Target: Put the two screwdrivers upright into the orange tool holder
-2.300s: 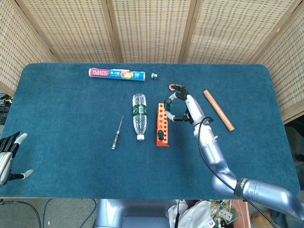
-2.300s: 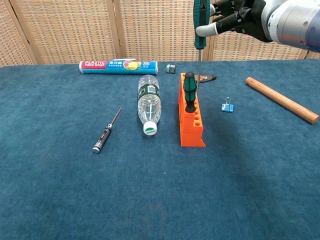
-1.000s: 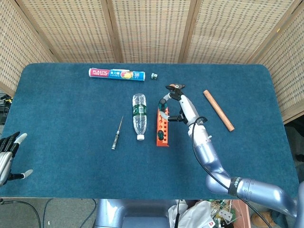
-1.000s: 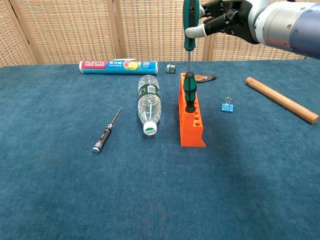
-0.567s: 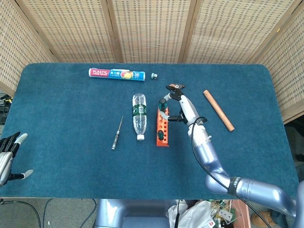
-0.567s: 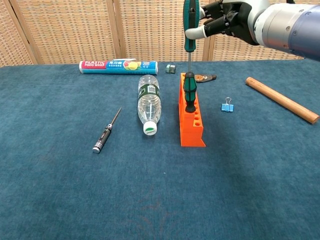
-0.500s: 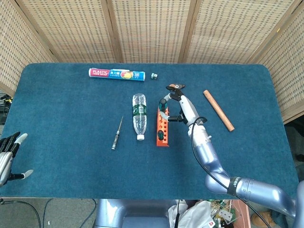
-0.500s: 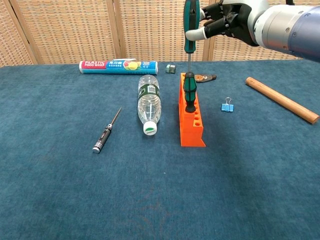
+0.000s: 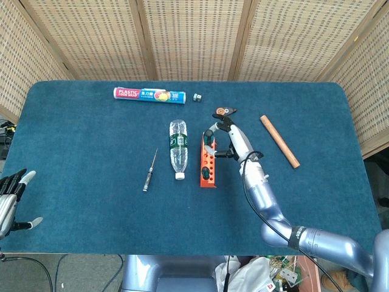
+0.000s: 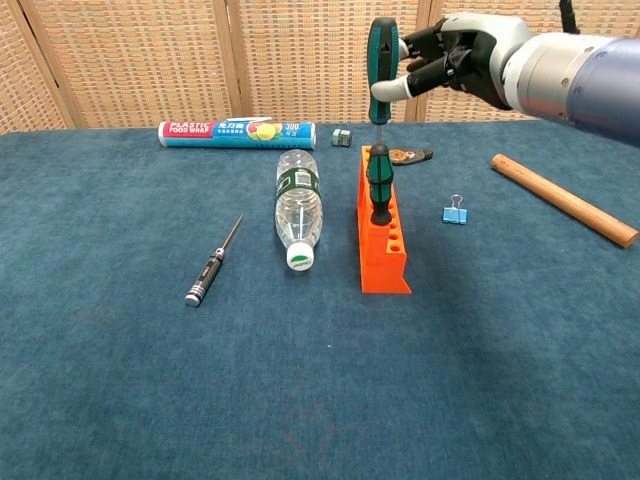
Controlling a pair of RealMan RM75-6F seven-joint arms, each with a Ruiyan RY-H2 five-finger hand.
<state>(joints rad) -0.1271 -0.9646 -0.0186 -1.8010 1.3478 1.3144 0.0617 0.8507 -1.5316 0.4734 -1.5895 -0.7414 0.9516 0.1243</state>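
Observation:
The orange tool holder (image 10: 386, 262) (image 9: 207, 159) lies lengthwise on the blue cloth. One green-and-black screwdriver (image 10: 378, 186) stands upright in it. My right hand (image 10: 455, 55) (image 9: 231, 141) holds a second green-handled screwdriver (image 10: 381, 62) (image 9: 209, 142) upright above the holder's far end. Its shaft runs down behind the standing one, so its tip is hidden. My left hand (image 9: 8, 198) hangs off the table's near left corner with fingers apart and nothing in it.
A thin black screwdriver (image 10: 211, 267) and a water bottle (image 10: 297, 207) lie left of the holder. A plastic wrap box (image 10: 238, 132) lies at the back. To the right are a blue binder clip (image 10: 455, 212), a wooden dowel (image 10: 562, 200) and a small orange-black tool (image 10: 410, 155).
My right hand carried the green screwdriver left over the holder's far end and has now lowered it; its handle top has come into the chest view. The left hand stayed still.

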